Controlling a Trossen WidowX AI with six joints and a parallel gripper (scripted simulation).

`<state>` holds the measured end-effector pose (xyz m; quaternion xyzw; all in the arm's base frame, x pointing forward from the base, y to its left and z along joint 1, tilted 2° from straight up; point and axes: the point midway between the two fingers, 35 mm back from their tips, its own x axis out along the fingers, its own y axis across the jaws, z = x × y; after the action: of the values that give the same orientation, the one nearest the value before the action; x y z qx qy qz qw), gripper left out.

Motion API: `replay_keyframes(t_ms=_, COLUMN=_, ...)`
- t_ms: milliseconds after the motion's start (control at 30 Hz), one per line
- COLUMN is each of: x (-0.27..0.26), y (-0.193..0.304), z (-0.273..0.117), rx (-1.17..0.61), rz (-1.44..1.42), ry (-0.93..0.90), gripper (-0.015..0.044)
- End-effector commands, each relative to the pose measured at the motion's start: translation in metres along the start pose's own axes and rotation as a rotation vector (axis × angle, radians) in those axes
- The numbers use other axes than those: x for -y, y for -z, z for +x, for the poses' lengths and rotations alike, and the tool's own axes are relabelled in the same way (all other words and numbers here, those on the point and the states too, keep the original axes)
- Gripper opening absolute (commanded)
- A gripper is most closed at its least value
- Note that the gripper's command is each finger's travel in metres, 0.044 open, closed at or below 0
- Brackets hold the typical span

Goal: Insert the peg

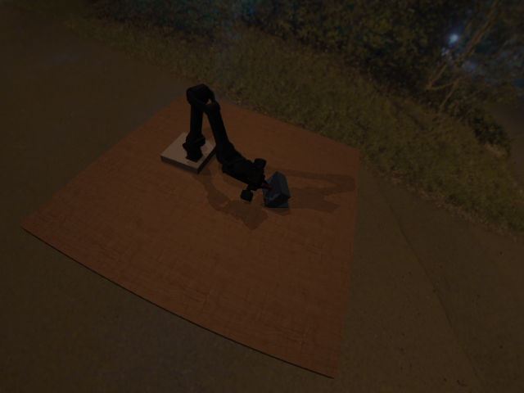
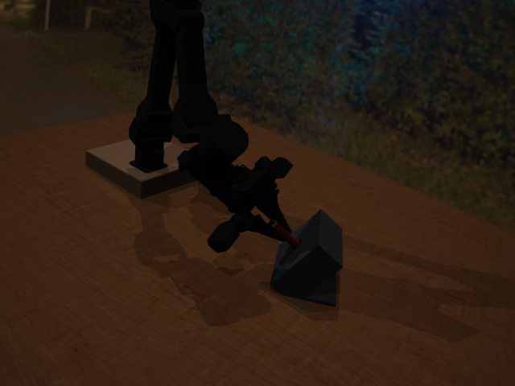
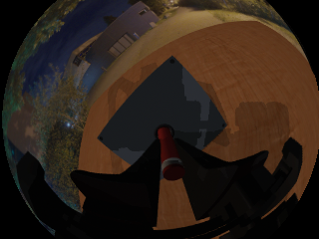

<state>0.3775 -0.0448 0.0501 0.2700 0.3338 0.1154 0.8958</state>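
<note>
Lighting is dim in all three views. The arm reaches low from its grey base plate (image 2: 125, 166) across the wooden table (image 2: 125, 324). The gripper (image 2: 278, 227) is closed to a narrow gap around the red peg (image 2: 284, 233), one dark finger on each side of it. The peg is tilted, its lower end meeting the sloped face of the dark panel (image 2: 310, 259), which rests on the table just in front of the arm. In the wrist view the peg (image 3: 169, 153) points straight into the middle of the panel face (image 3: 166, 103), its far tip at the hole; how deep it sits cannot be told. From the top view, gripper (image 1: 265, 184) and panel (image 1: 277, 192) appear touching.
</note>
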Motion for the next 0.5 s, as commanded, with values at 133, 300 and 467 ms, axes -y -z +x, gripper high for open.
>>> replay_keyframes(t_ms=133, x=0.0005, y=-0.0006, z=0.0046, rx=0.002, rz=0.005, ry=0.002, gripper=0.0)
replay_keyframes(t_ms=300, x=0.0005, y=-0.0007, z=0.0059, rx=0.002, rz=0.005, ry=0.002, gripper=0.0)
replay_keyframes(t_ms=467, x=0.0001, y=0.0001, z=0.0057, rx=-0.001, rz=0.001, ry=0.0, gripper=0.0)
